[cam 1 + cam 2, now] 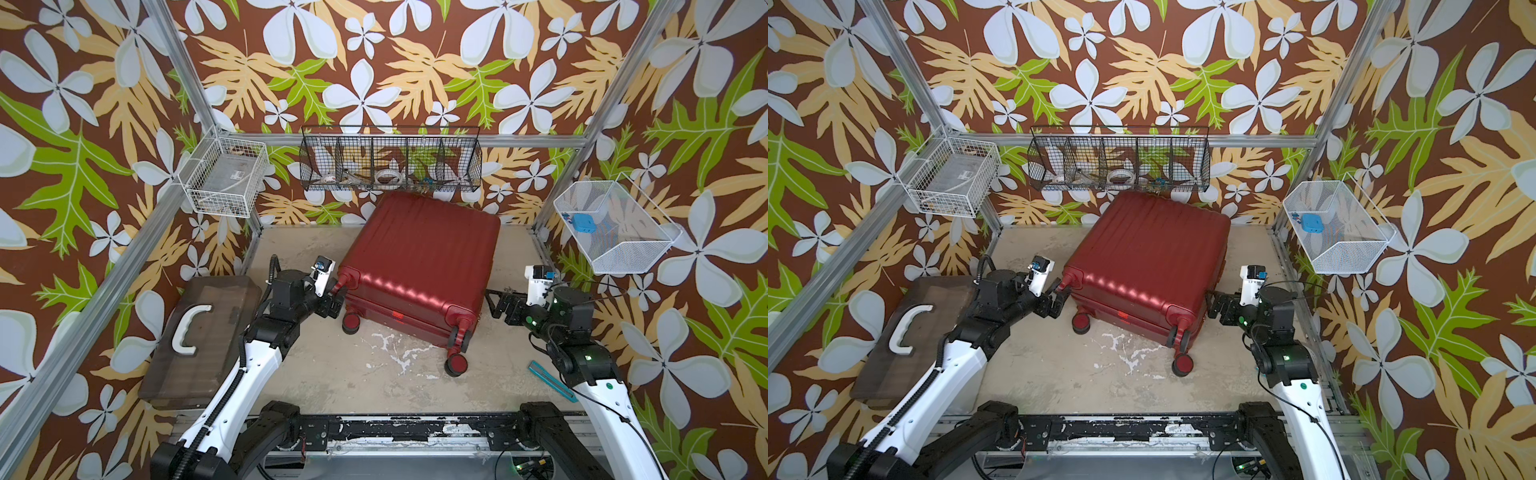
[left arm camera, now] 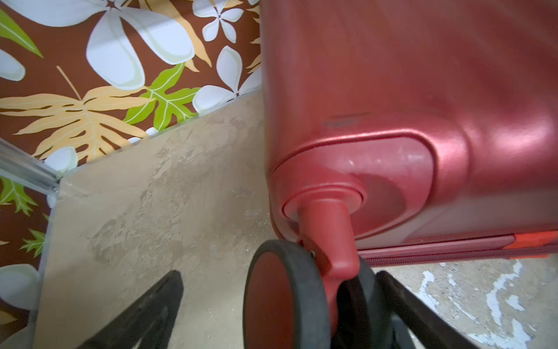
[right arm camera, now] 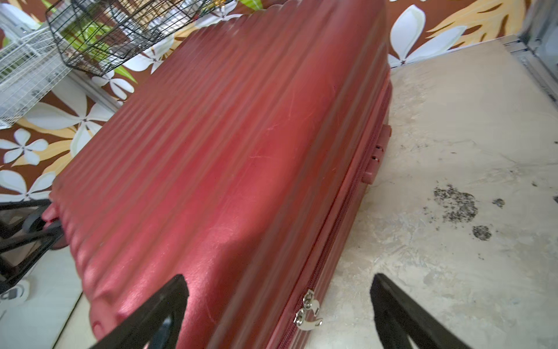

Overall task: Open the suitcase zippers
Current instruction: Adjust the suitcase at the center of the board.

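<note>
The dark-red ribbed suitcase [image 1: 419,257] [image 1: 1146,253] lies flat and askew on the table, wheels toward me. Its zipper band [image 3: 347,196] runs along the side seam, and two metallic pull tabs [image 3: 308,312] sit together on it. My right gripper [image 3: 277,278] [image 1: 496,301] is open beside the case's right side, with the tabs between its spread fingers and untouched. My left gripper [image 2: 279,273] [image 1: 334,297] is open at the near-left corner. It straddles a red-and-black wheel [image 2: 283,302], one finger [image 2: 151,308] well clear of it. The seam zipper [image 2: 437,260] also shows there.
A brown translucent box with a white handle [image 1: 199,332] lies at the left. A white wire basket [image 1: 224,178], a black wire basket [image 1: 390,158] and a white mesh basket [image 1: 615,224] hang on the walls. A teal strip [image 1: 550,380] lies by the right arm.
</note>
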Tool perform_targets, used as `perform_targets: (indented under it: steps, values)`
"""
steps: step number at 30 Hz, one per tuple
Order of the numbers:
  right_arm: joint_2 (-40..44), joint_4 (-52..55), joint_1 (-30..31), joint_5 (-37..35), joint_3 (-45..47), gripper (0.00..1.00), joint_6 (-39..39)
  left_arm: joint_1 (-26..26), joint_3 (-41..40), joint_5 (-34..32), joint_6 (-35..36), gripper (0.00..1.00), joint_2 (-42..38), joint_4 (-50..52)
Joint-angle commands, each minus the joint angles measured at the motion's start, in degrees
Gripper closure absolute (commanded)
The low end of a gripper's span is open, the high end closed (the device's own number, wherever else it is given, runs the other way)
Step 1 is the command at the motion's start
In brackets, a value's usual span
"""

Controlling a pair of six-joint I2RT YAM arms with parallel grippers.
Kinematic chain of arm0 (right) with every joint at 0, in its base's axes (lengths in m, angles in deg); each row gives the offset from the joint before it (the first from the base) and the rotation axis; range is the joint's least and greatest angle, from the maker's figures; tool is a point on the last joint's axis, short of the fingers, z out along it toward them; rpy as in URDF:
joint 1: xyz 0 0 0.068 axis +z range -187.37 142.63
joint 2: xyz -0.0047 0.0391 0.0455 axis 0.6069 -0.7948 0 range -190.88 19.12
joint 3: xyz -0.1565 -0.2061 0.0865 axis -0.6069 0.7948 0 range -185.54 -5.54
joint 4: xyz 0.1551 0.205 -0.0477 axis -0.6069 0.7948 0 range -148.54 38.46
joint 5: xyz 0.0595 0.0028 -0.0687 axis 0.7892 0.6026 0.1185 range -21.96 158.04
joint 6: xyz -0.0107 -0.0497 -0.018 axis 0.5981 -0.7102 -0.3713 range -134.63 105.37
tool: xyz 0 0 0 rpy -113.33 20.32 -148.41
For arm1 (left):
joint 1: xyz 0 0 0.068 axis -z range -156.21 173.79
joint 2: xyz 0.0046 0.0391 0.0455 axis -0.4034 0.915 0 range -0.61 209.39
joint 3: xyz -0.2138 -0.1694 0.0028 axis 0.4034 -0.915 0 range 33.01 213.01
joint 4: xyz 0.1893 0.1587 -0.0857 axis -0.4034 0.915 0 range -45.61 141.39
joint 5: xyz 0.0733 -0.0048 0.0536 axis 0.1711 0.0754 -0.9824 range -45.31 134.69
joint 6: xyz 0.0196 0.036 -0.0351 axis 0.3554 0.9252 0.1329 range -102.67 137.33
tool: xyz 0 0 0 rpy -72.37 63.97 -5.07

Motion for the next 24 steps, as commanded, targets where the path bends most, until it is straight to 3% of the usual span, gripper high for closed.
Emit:
perform_targets:
  steps: [1,7,13,17,24]
  values:
    - [-0.2,1.2,1.2,3.0,-0.8,0.06,-1.5,-1.5,0.2,-10.0,-1.6,0.00,0.5,-5.8]
    - [-0.7,1.4,3.3,5.9,0.3,0.09,-1.0,-2.7,2.6,-12.9,-2.7,0.00,4.1,-6.9]
    - [-1.3,1.4,12.4,2.7,0.0,0.10,-0.9,-2.8,7.8,-21.9,-2.7,0.00,12.5,-7.9]
    - [-1.5,1.0,18.0,0.3,1.0,0.12,-0.1,-2.9,10.0,-20.7,-3.4,0.00,14.9,-9.8]
    - [0.1,-1.5,19.9,2.3,5.6,0.18,0.6,-2.9,14.9,-20.6,-0.5,0.00,22.5,-14.2]
